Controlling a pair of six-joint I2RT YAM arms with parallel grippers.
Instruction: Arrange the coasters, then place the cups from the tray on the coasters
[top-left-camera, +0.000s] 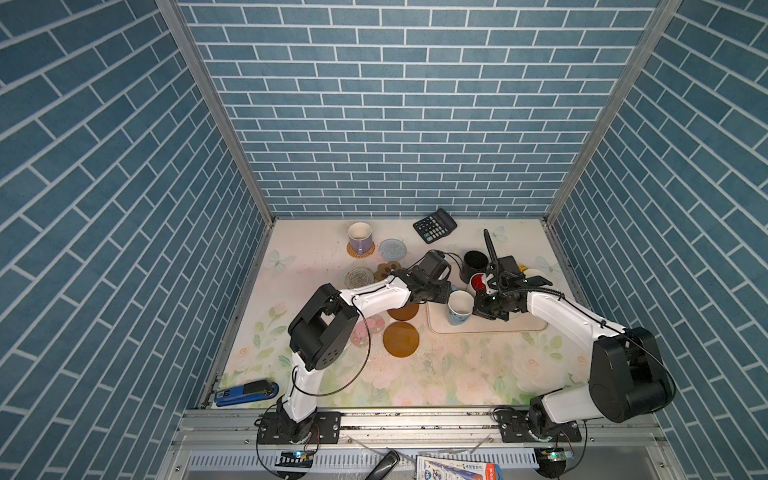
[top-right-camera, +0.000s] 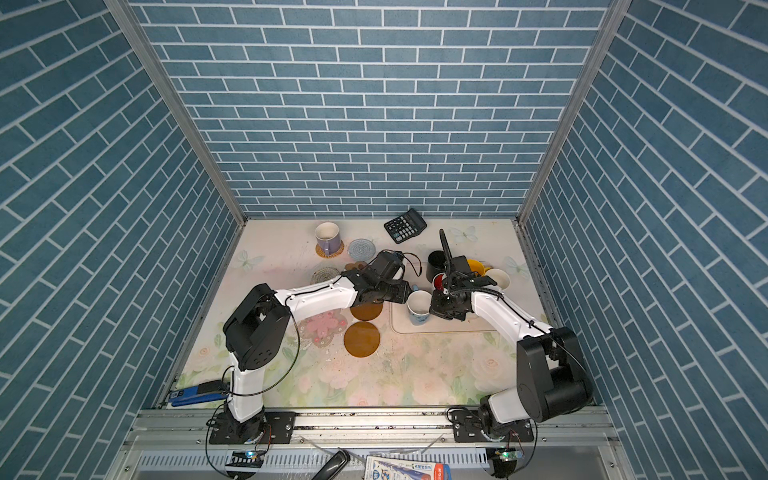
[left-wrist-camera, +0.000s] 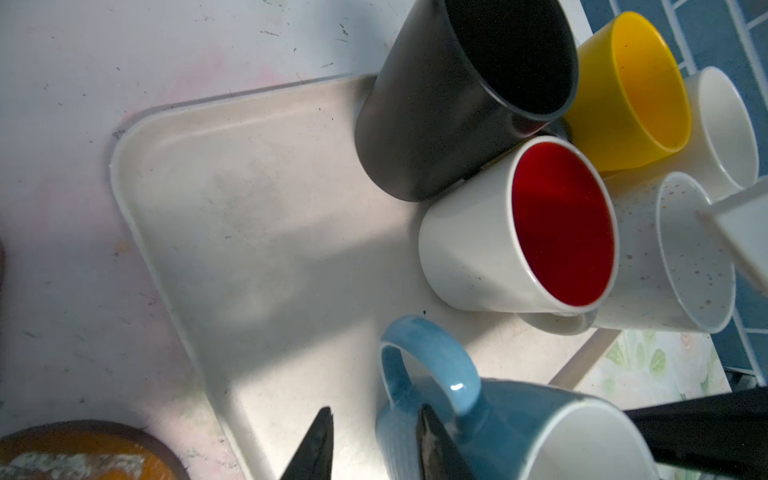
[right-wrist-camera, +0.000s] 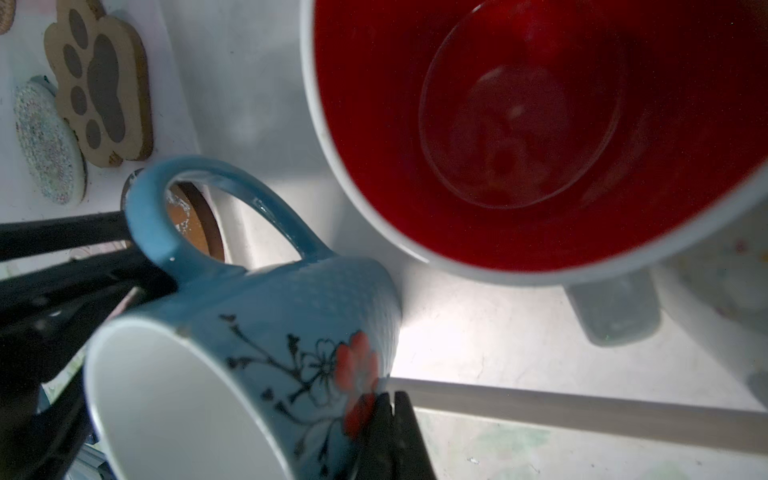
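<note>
Left arm (top-left-camera: 374, 293) and right arm (top-left-camera: 557, 311) bent inward, left hand (left-wrist-camera: 374, 440) part open, right hand (right-wrist-camera: 393, 409) closed

Cream tray (left-wrist-camera: 249, 232) is laid flat, right of centre in both top views. Pale blue mug (top-left-camera: 460, 307) is stood at its left edge. Black mug (left-wrist-camera: 457, 104), red-lined white mug (left-wrist-camera: 519, 232), yellow mug (left-wrist-camera: 631, 83), cream mug (left-wrist-camera: 723, 124) and speckled cream mug (left-wrist-camera: 673, 257) are bunched at its far end. Lavender mug (top-left-camera: 360, 237) is seated on woven coaster (top-left-camera: 360, 251), further left. Blue-grey coaster (top-left-camera: 392, 249), paw coaster (top-left-camera: 386, 270), lacy coaster (top-left-camera: 359, 277), flowery coaster (top-right-camera: 322, 326) and amber discs (top-left-camera: 401, 338) are left bare, left of tray.

tool (left-wrist-camera: 376, 411) beside blue mug (left-wrist-camera: 511, 415), cream tray (left-wrist-camera: 257, 232)
</note>
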